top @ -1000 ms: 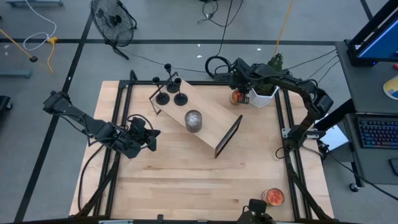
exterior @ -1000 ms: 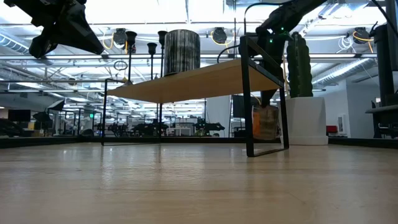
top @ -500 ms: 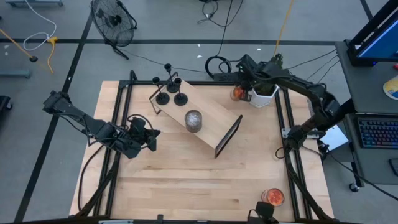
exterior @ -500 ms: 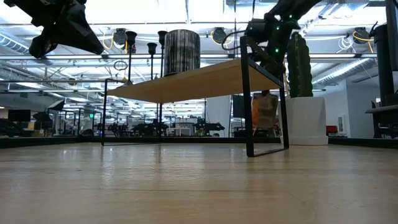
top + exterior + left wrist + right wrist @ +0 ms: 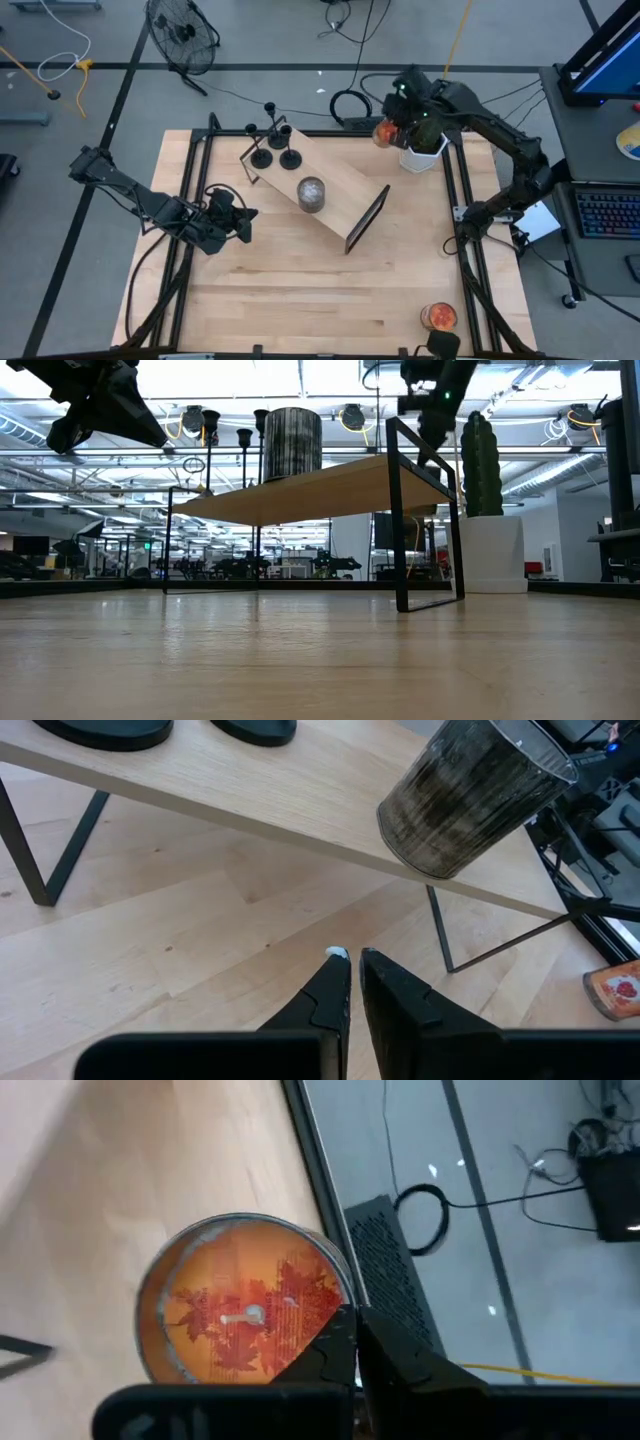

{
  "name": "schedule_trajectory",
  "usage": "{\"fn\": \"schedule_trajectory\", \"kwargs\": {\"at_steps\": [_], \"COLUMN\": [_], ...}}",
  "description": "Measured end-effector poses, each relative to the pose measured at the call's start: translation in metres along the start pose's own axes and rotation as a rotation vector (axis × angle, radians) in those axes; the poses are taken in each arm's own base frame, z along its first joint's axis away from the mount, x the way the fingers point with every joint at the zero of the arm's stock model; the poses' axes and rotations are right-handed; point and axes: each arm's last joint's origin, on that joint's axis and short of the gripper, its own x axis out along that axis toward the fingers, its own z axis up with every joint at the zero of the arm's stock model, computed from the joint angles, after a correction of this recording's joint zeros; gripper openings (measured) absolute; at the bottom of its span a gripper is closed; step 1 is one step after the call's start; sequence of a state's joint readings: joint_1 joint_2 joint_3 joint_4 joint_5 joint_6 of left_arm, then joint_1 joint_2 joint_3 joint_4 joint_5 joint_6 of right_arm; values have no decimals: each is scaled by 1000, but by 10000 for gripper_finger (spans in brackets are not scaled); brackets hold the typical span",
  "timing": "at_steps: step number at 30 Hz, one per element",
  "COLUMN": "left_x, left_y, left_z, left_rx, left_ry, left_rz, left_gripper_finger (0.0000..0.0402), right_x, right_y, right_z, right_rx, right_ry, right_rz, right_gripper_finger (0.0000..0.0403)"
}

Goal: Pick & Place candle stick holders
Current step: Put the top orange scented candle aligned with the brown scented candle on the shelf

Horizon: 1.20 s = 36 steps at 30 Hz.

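Note:
Three black candle stick holders (image 5: 275, 150) stand by their round bases on the far left end of a small wooden shelf (image 5: 335, 200); the low view shows their stems and cups (image 5: 235, 425). My left gripper (image 5: 245, 222) is shut and empty above the table, left of the shelf; it also shows in its wrist view (image 5: 352, 960). My right gripper (image 5: 397, 122) is shut on an orange jar candle (image 5: 382, 133), high above the table's far right corner beside the white pot. My right gripper holds the orange jar candle by its rim (image 5: 335, 1295), on one side of the open top. One finger (image 5: 325, 1345) seems to lie over the inside and the other outside. The fingers come from above. The jar hangs lifted clear of the table, its open top up.
A dark striped jar (image 5: 312, 194) stands mid-shelf. A white pot with a cactus (image 5: 425, 152) stands at the far right corner, right by my right gripper. A second orange jar candle (image 5: 438, 317) sits at the near right edge. Black frame rails run along both table sides.
My right gripper has gone up and a little toward the far edge with the orange jar candle. The jar stood on the table beside the white pot and is now lifted clear, partly hidden behind the shelf's right end in the low view.

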<state>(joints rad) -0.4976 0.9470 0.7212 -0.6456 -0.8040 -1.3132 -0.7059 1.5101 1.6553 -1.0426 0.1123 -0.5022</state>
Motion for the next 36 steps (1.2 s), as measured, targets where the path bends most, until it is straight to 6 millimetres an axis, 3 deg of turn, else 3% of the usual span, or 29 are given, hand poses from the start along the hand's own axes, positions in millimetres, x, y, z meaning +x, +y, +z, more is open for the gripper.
{"fn": "schedule_trajectory", "kwargs": {"at_steps": [10,19,26,31,36], "left_x": [0,0,0,0,0], "left_y": [0,-1,-1,-1,-1], "left_z": [0,0,0,0,0], "left_rx": [0,-5,-8,-15,-18], "left_ry": [0,-1,-1,-1,-1], "left_rz": [-1,-6,-6,-10,-10], "left_gripper_finger": [33,33,33,33,33], "right_x": [-52,-60,-47,-23,5], "right_y": [1,23,14,7,4], "right_z": [22,33,23,13,0], "right_rx": [72,19,57,79,3], "right_ry": [-197,-223,-163,-114,-80], "right_rz": [145,195,185,173,162], "right_gripper_finger": [2,1,1,2,40]}}
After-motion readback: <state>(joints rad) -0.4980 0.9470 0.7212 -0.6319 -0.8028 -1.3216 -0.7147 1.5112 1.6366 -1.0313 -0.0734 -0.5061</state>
